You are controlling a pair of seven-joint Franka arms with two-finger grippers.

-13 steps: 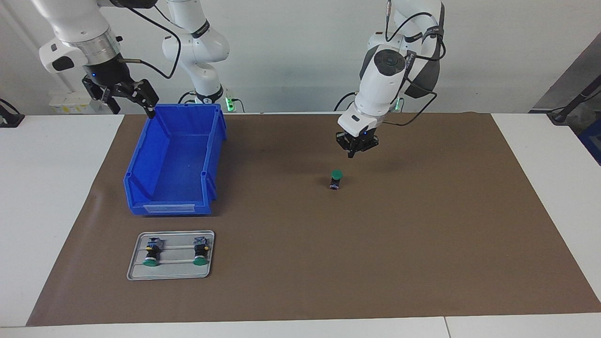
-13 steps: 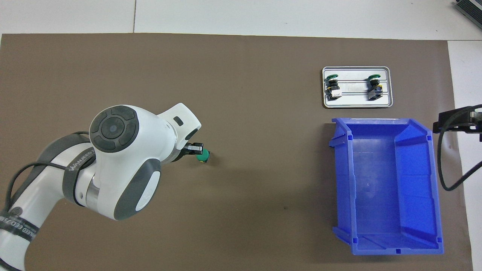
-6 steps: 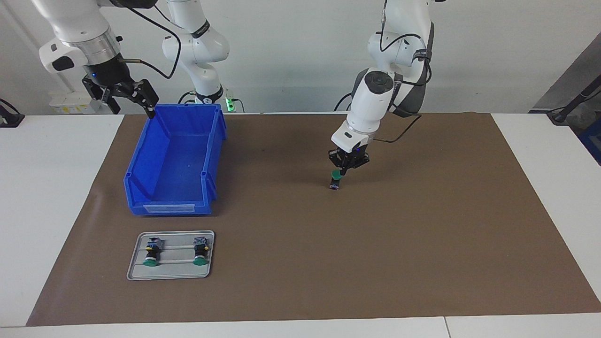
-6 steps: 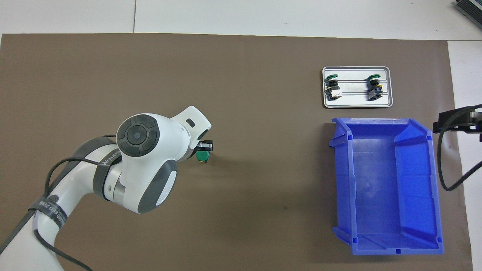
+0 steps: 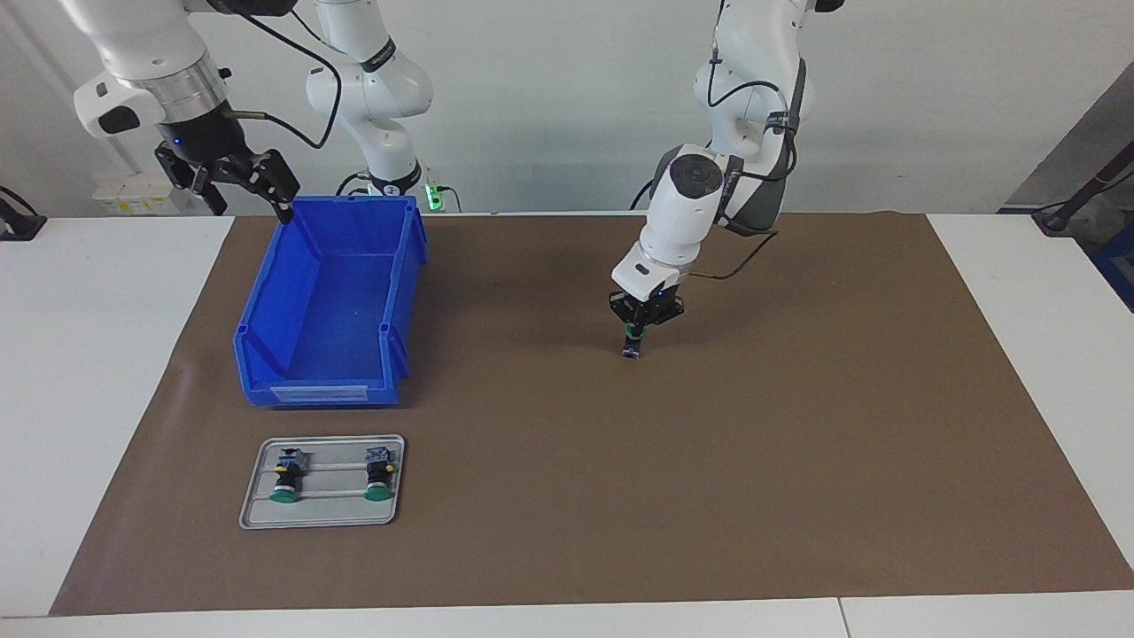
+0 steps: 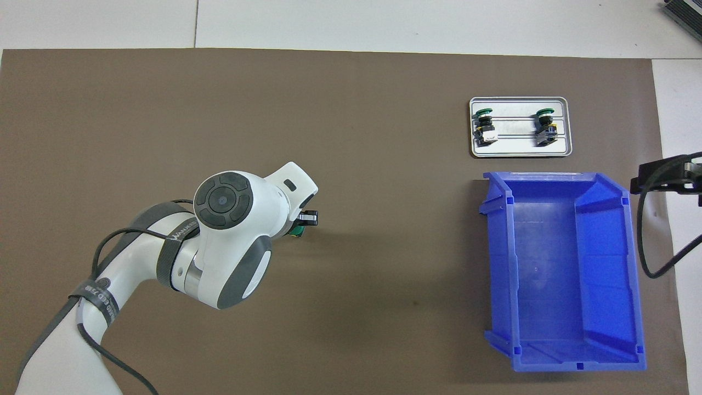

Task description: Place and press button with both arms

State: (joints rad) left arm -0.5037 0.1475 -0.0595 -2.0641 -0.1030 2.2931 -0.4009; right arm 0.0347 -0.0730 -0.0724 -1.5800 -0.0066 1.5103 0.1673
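Observation:
One button point(image 5: 630, 349) stands upright on the brown mat point(image 5: 797, 425) near the middle of the table, its green cap up. My left gripper point(image 5: 634, 332) is shut, and its joined fingertips sit on top of that cap. In the overhead view the left arm's wrist covers most of it; only a green sliver of the button point(image 6: 296, 233) shows beside the left gripper point(image 6: 306, 219). My right gripper point(image 5: 237, 190) hangs open and holds nothing, up in the air over the blue bin's corner, where the right arm waits. Only the edge of the right gripper point(image 6: 666, 178) shows in the overhead view.
A blue open bin point(image 5: 328, 301) point(image 6: 559, 274) stands toward the right arm's end of the table. A small metal tray point(image 5: 328, 509) point(image 6: 518, 148) lies farther from the robots than the bin and carries two more green-capped buttons on their sides.
My left gripper came down from above the mat onto the button's green cap, and the arm's wrist swung over it. The right arm has not moved.

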